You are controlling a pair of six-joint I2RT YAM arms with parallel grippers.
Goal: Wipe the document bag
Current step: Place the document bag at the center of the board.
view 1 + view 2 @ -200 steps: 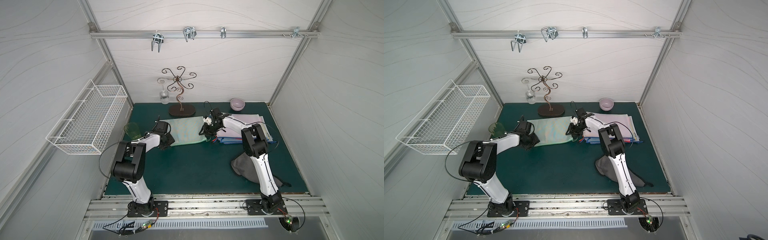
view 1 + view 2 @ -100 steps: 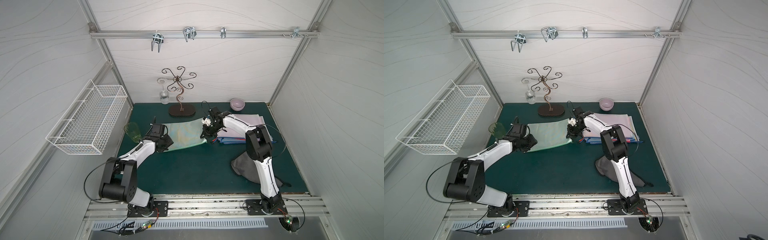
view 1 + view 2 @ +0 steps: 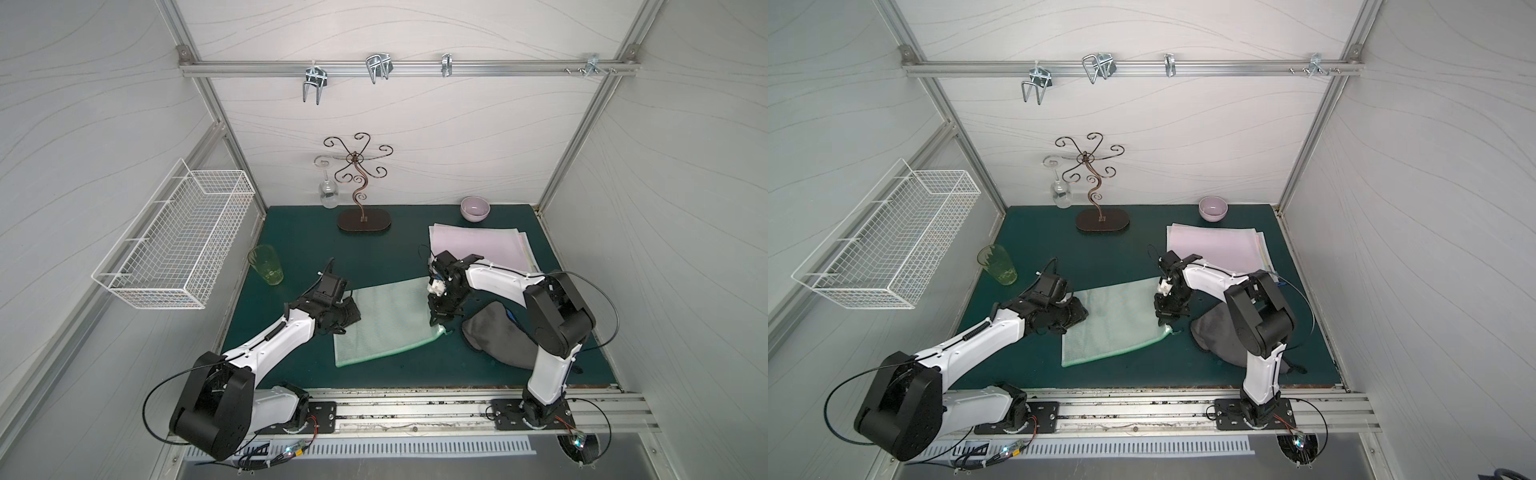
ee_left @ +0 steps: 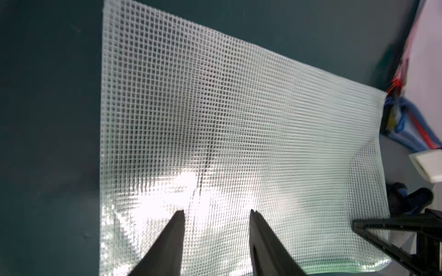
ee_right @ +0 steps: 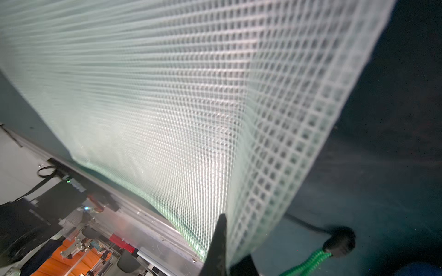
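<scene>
The document bag (image 3: 386, 320) is a translucent pale-green mesh pouch lying askew on the green mat, seen in both top views (image 3: 1113, 324). My right gripper (image 3: 437, 319) is shut on the bag's right edge, near the zip corner. In the right wrist view the mesh (image 5: 167, 95) rises from between the closed fingers (image 5: 221, 239). My left gripper (image 3: 352, 316) is at the bag's left edge. In the left wrist view it (image 4: 217, 212) stands open, fingers apart over the mesh (image 4: 215, 107). A grey cloth (image 3: 494, 332) lies crumpled just right of the bag, under the right arm.
A stack of pink papers (image 3: 478, 245) and a lilac bowl (image 3: 475, 208) sit at the back right. A green glass (image 3: 266, 264) stands at the left. A scrolled metal stand (image 3: 361, 195) with a hanging wine glass is at the back. A wire basket (image 3: 178, 241) hangs on the left wall.
The bag has come from the back of the mat toward the front and turned, both arms drawing back with it. The right gripper closed on its edge.
</scene>
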